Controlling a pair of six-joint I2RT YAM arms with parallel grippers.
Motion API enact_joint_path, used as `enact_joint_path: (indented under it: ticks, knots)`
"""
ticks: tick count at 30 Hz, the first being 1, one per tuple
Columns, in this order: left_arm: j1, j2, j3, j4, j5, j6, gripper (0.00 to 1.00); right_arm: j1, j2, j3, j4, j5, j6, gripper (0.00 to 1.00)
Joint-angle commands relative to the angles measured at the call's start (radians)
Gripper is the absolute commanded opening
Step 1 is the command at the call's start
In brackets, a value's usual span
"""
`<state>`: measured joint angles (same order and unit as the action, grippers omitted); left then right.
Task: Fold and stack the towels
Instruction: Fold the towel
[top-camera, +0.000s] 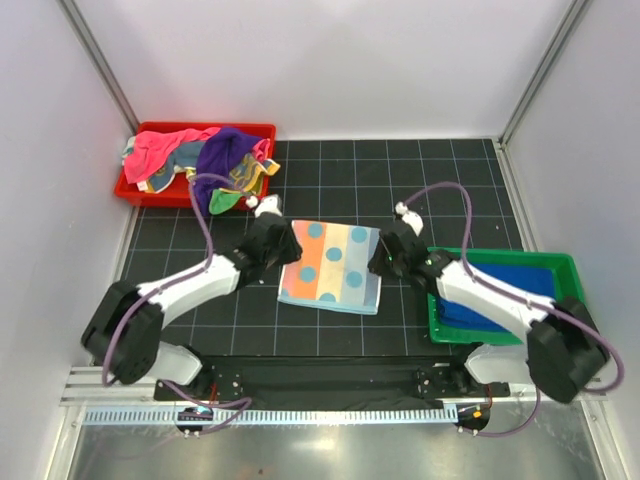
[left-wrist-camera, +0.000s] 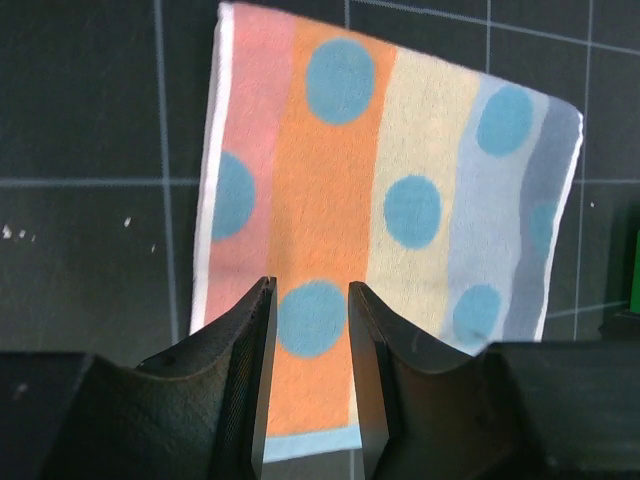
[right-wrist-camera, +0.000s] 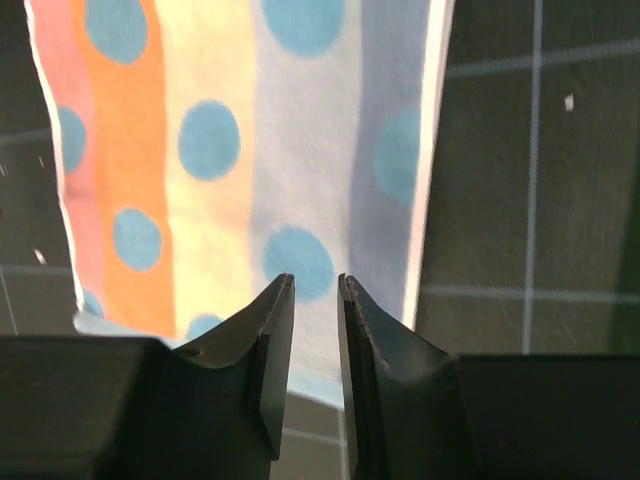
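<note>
A folded striped towel with blue polka dots (top-camera: 330, 265) lies flat on the black gridded mat at the centre. My left gripper (top-camera: 284, 246) hovers at its left edge, open and empty. In the left wrist view the jaws (left-wrist-camera: 311, 285) stand apart over the towel's (left-wrist-camera: 400, 200) orange stripe. My right gripper (top-camera: 379, 262) is at the towel's right edge, its jaws a little apart and empty. In the right wrist view it (right-wrist-camera: 315, 278) is above the towel's (right-wrist-camera: 220, 140) pale blue stripe. A royal blue towel (top-camera: 520, 280) lies in the green tray.
A red tray (top-camera: 160, 195) at the back left holds a loose pile of towels, pink (top-camera: 160, 145) and purple (top-camera: 225, 150) among them. A green tray (top-camera: 500, 254) stands at the right, partly under my right arm. White walls enclose the mat.
</note>
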<state>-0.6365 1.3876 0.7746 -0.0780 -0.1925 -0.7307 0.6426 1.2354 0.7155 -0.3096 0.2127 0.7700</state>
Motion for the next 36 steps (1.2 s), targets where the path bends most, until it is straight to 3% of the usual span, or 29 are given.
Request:
enact_joint_path:
  ticks: [1,5,13,23,28,36]
  knots:
    - [-0.002,0.120,0.144,-0.002,-0.027,0.076,0.38,-0.053,0.123,0.139,-0.011,0.037,-0.028,0.31]
    - [-0.002,0.254,0.291,-0.124,-0.080,0.122,0.35,-0.113,0.265,0.241,-0.048,-0.003,-0.035,0.27]
    - [-0.003,0.384,0.351,-0.172,-0.124,0.159,0.36,-0.144,0.475,0.306,-0.008,-0.018,-0.070,0.28]
    - [-0.002,0.409,0.249,-0.218,-0.163,-0.030,0.34,-0.173,0.613,0.401,-0.034,-0.024,-0.121,0.27]
    - [-0.026,0.380,0.164,-0.212,-0.166,-0.101,0.33,-0.173,0.609,0.380,-0.039,-0.027,-0.141,0.26]
    - [-0.046,0.297,0.121,-0.232,-0.153,-0.125,0.33,-0.172,0.486,0.213,-0.002,-0.075,-0.129,0.26]
